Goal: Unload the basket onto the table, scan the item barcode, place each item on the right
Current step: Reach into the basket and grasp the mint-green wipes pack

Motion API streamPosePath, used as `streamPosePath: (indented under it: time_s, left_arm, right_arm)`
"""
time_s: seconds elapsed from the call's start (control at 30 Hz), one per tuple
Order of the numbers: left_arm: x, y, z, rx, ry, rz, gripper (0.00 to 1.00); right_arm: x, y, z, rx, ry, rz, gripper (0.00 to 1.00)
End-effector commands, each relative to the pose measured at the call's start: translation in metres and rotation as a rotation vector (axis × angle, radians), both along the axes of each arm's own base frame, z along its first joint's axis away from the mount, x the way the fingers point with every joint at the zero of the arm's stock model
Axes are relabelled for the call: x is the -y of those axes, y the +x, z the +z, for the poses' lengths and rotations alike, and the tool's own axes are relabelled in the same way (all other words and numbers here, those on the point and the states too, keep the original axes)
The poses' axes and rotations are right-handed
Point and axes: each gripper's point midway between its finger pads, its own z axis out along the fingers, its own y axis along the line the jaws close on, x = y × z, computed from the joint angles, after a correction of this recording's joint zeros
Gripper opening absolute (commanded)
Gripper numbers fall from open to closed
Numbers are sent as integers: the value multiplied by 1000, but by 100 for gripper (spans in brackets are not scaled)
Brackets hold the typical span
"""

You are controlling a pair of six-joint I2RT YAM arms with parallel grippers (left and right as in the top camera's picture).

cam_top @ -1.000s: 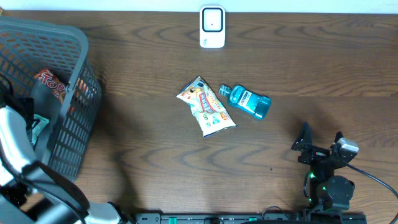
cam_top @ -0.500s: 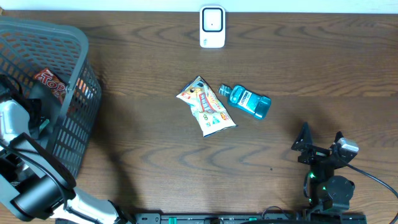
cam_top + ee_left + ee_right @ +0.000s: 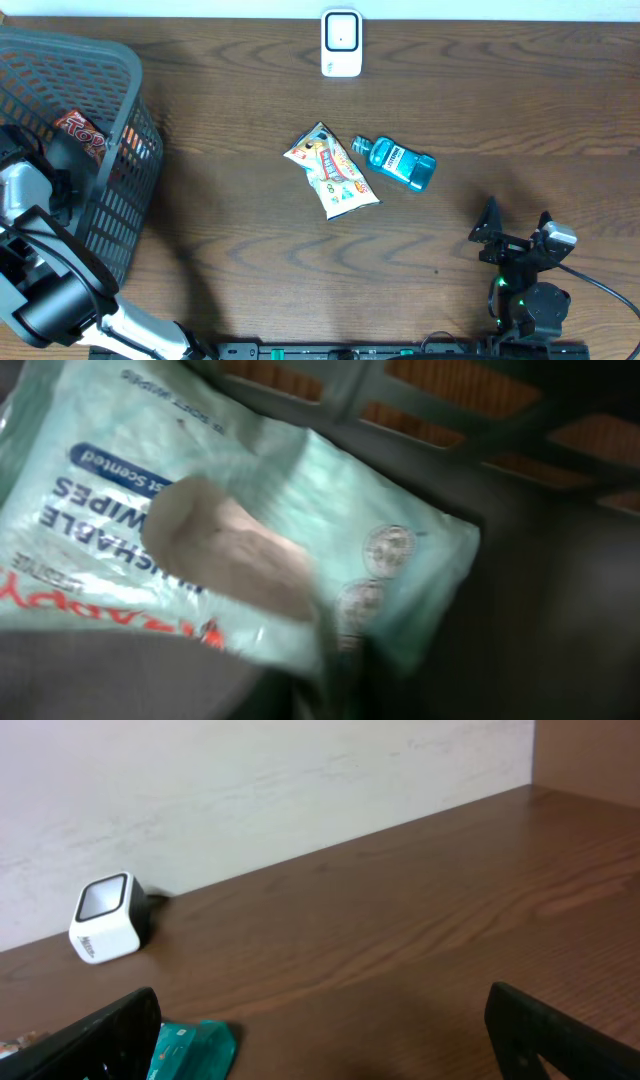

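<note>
My left hand [image 3: 60,192] is down inside the basket [image 3: 128,200], closed, right against the wipes pack [image 3: 340,500] just under it. Can't tell if any film is actually pinched. Pack looks soft, light, slick and floppy. I'd take it by an edge seam, not the flap label [image 3: 225,550]. Red snack packet [image 3: 82,135] sits in the basket just beyond the hand. Right hand [image 3: 517,215] open, holding nothing, scanner [image 3: 341,43] well ahead of it.

The wipes pack [image 3: 420,550] was blurred and cut off at the left edge; the basket [image 3: 125,190] ran off the overhead's left side.
</note>
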Motion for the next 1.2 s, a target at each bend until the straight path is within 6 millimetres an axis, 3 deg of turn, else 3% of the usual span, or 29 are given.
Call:
streamPosePath:
  time_s: [0.0, 0.27, 0.4, 0.7, 0.87, 0.9, 0.93, 0.97, 1.03, 1.17]
  left_arm:
    - [1, -8, -9, -42, -6, -20, 7]
    - [3, -7, 11, -26, 15, -61, 7]
    - [8, 3, 44, 37, 60, -123, 7]
    - [28, 12, 141, 208, 227, -204, 7]
    - [35, 4, 167, 255, 264, -197, 8]
    - [36, 3, 166, 249, 259, -194, 32]
    - [37, 1, 162, 242, 246, -184, 65]
    - [38, -1, 157, 232, 224, -167, 77]
    - [42, -7, 140, 211, 165, -103, 85]
    - [50, -17, 99, 156, 64, 8, 86]
  right_arm:
    - [-2, 0, -2, -5, -9, 8, 99]
    - [-2, 0, -2, -5, -9, 8, 99]
    - [-2, 0, -2, -5, -9, 8, 99]
    - [-2, 0, -2, -5, -9, 8, 99]
    - [-2, 0, -2, -5, -9, 8, 99]
    - [-2, 0, -2, -5, -9, 8, 99]
    - [-2, 0, -2, -5, -8, 8, 99]
    - [-2, 0, -2, -5, -9, 8, 99]
    - [-2, 0, -2, -5, -8, 8, 99]
    - [-2, 0, -2, -5, -9, 8, 99]
